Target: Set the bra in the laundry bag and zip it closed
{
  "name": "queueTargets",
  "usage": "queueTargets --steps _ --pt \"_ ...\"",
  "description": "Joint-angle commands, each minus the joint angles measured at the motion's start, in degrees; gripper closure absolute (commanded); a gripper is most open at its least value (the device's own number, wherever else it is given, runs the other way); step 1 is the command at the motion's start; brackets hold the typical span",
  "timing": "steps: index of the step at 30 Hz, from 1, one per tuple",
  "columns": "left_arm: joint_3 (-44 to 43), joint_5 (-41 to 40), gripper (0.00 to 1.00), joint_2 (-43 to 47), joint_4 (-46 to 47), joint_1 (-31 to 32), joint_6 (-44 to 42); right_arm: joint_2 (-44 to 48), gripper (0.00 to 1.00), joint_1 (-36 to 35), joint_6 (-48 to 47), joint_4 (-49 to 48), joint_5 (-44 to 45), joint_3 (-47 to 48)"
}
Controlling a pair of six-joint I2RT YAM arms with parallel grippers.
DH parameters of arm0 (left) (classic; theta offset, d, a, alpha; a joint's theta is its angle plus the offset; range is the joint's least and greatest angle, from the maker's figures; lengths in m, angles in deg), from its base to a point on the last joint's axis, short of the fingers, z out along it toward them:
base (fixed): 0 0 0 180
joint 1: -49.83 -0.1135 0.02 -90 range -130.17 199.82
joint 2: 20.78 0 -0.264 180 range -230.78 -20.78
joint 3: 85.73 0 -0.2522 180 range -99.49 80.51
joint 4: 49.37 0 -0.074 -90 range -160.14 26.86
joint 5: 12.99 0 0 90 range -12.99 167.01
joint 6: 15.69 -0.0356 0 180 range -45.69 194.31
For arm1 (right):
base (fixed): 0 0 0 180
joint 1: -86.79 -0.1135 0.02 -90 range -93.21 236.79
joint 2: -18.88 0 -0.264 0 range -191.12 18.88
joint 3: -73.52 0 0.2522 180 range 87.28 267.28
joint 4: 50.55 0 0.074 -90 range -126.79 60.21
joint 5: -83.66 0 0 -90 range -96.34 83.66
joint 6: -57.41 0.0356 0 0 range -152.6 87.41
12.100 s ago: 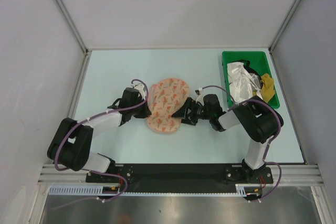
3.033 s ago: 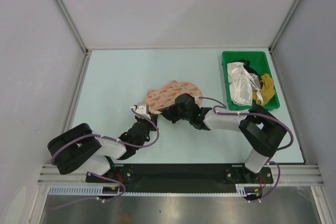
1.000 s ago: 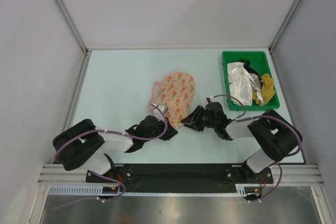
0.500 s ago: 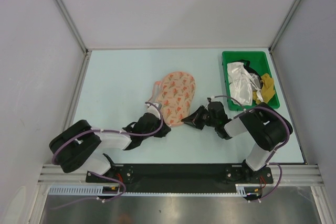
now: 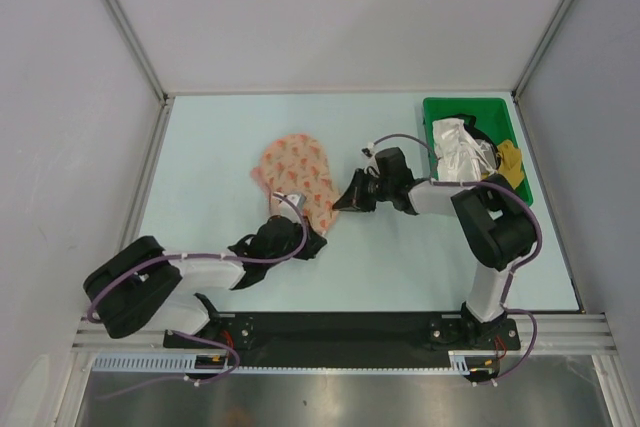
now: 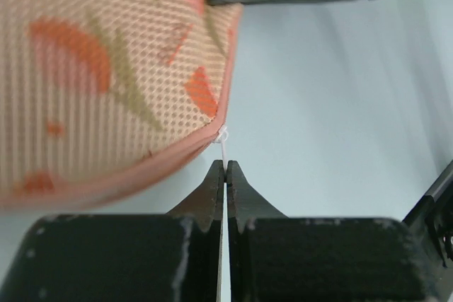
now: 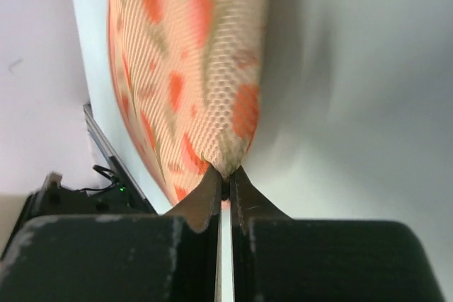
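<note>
While folded, laundry bag (image 5: 296,175) in both clamped jaws: left on white cord (image 6: 224,148), right on rim (image 7: 225,166).

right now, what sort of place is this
Most likely a robot lab cell: left arm and right arm bolted to a rail at a pale table's near edge, plain panel walls boxing it in, and a green bin of clothes.

Laundry bag (image 5: 296,175) lies mid table (image 5: 210,142) — bin (image 5: 470,101) behind-right.
</note>
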Motion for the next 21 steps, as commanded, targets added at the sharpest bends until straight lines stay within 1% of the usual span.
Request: queueTargets --steps 1,2,3,4,5,6,7,8,9,10,11,12,15,17,18,19,20,21 --pt "-2.45 4.24 1.0 -4.49 1.78 4.72 3.33 -3.91 0.97 2.58 -8.89 10.34 4.42 9.98" --pt "-4.63 4.24 1.0 -6.85 1.79 5.33 3.69 -4.79 0.83 2.67 -9.07 12.19 4.33 10.95" --pt "-5.61 4.59 1.0 -8.18 1.7 5.34 3.86 -4.71 0.75 2.58 -8.55 14.04 4.24 10.69" --pt "-6.49 4.59 1.0 -9.15 1.87 5.34 4.04 -4.19 0.6 2.58 -7.32 14.06 4.33 9.65" --pt "-7.89 4.5 1.0 -10.64 2.14 5.34 4.22 -2.18 0.55 2.67 -6.35 13.45 4.07 7.64" --pt "-8.69 4.41 1.0 -11.35 1.79 5.34 4.04 -0.94 0.51 2.67 -3.65 10.48 3.54 5.44" --pt "-9.57 4.33 1.0 -11.79 0.83 5.34 3.43 0.37 0.45 2.67 -2.14 8.63 3.19 0.55" --pt "-10.54 4.33 1.0 -12.58 0.82 5.34 3.17 3.08 0.45 2.58 -0.73 6.69 2.49 -1.85" --pt "-10.98 4.67 1.0 -12.76 0.82 5.34 3.16 4.07 0.44 2.58 1.02 2.41 1.87 -3.79" --pt "-11.25 4.68 1.0 -12.85 0.82 5.34 3.16 4.95 0.44 2.41 4.17 -0.16 1.26 -7.73" --pt "-11.25 4.85 1.0 -12.85 0.82 5.34 3.08 5.39 0.44 2.14 5.68 -2.79 -0.23 -8.98" --pt "-11.16 4.85 1.0 -12.59 0.82 5.34 3.08 5.31 0.44 1.79 6.65 -6.21 -0.59 -9.87" --pt "-10.46 4.59 1.0 -11.8 0.65 5.34 3.08 3.56 0.46 0.39 8.86 -10.36 -0.77 -10.49" --pt "-10.28 4.59 1.0 -11.71 0.3 5.34 2.9 2.06 0.5 -0.58 11.74 -12.91 -1.38 -10.66" --pt "-10.28 4.59 1.0 -11.53 0.21 5.34 2.81 0.58 0.52 -1.11 13.24 -16.58 -1.65 -11.1" --pt "-10.2 4.5 1.0 -11.18 -0.23 5.34 2.72 -0.13 0.64 -1.37 14.73 -18.71 -1.82 -11.63" --pt "-9.93 3.63 1.0 -10.92 -0.76 5.34 2.72 -0.66 0.71 -1.46 17.88 -20.82 -1.65 -13.2" --pt "-9.84 3.1 1.0 -10.66 -1.37 5.34 2.64 -1.1 0.77 -1.2 19.04 -24.75 -1.56 -14.17"
